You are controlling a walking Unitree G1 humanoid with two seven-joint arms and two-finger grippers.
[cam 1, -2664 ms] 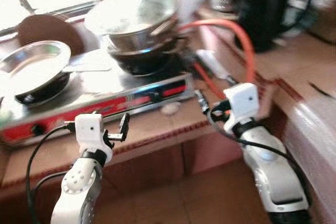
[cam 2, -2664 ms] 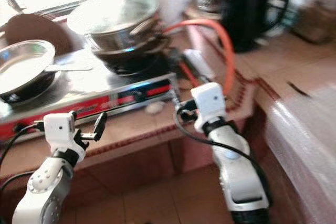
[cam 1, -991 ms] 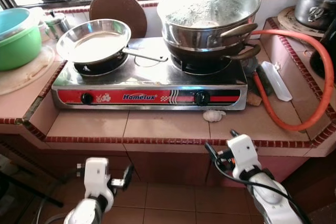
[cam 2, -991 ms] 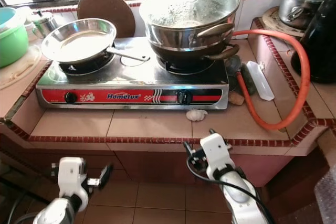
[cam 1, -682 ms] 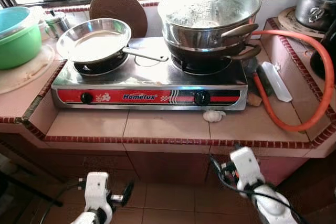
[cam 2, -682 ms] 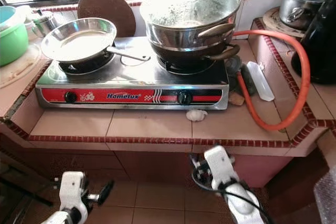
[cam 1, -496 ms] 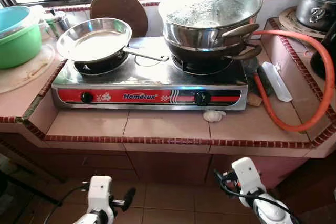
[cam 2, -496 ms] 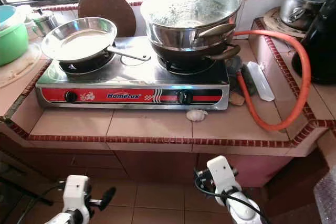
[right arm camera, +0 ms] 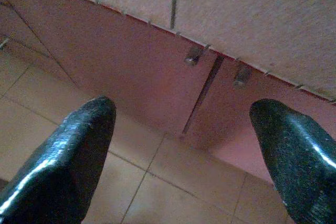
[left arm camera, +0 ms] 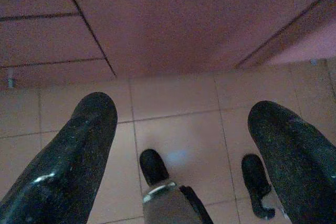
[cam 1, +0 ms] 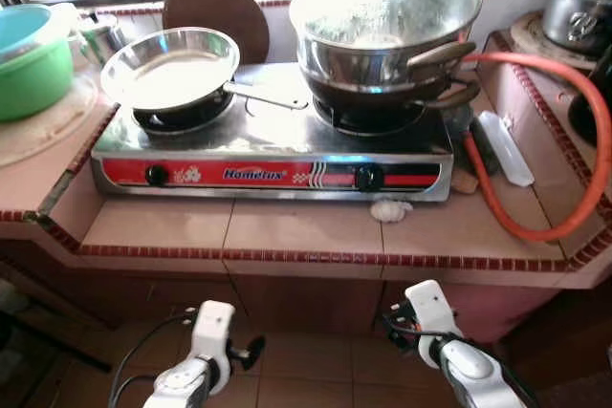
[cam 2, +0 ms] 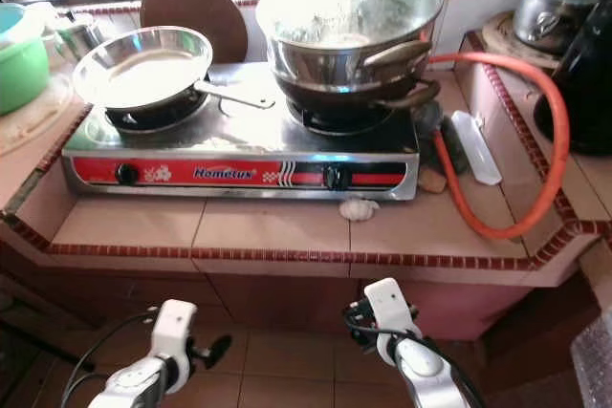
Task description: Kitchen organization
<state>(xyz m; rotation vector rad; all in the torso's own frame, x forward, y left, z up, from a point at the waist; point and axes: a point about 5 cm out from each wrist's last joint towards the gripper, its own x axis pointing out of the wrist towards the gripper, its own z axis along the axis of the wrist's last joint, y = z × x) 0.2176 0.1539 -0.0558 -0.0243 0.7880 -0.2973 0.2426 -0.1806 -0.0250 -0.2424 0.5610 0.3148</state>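
Both grippers are hanging low in front of the tiled worktop (cam 1: pixel 306 226), below its edge and over the floor. Left gripper (left arm camera: pixel 189 145) is spreading its two black fingers wide and holding nothing; its wrist view is looking down at the tiled floor (left arm camera: pixel 173 129) and the foot of the pink cabinet front. Right gripper (right arm camera: pixel 189 150) is likewise gaping wide and gripping nothing, facing the cabinet doors (right arm camera: pixel 157 77) under the worktop, where two small knobs (right arm camera: pixel 193 55) are sitting on either side of the door seam.

Up on the worktop, a two-burner gas stove (cam 1: pixel 273 155) with a red front panel is standing square to the edge. A steel frying pan (cam 1: pixel 170 66) is resting on its left burner, handle pointing toward the middle. On the right burner a large lidded steel pot (cam 1: pixel 382 16) is sitting in a dark wok. A round brown board (cam 1: pixel 215 5) is leaning against the wall behind the frying pan. A garlic bulb (cam 1: pixel 389 209) is lying on the tiles just in front of the stove's right end. An orange gas hose (cam 1: pixel 564 140) is looping across the worktop's right side, beside a white lighter-like tool (cam 1: pixel 505 147). A green basin (cam 1: pixel 29 59) is sitting at the far left, and another lidded pot (cam 1: pixel 579 2) is standing at the far right corner.
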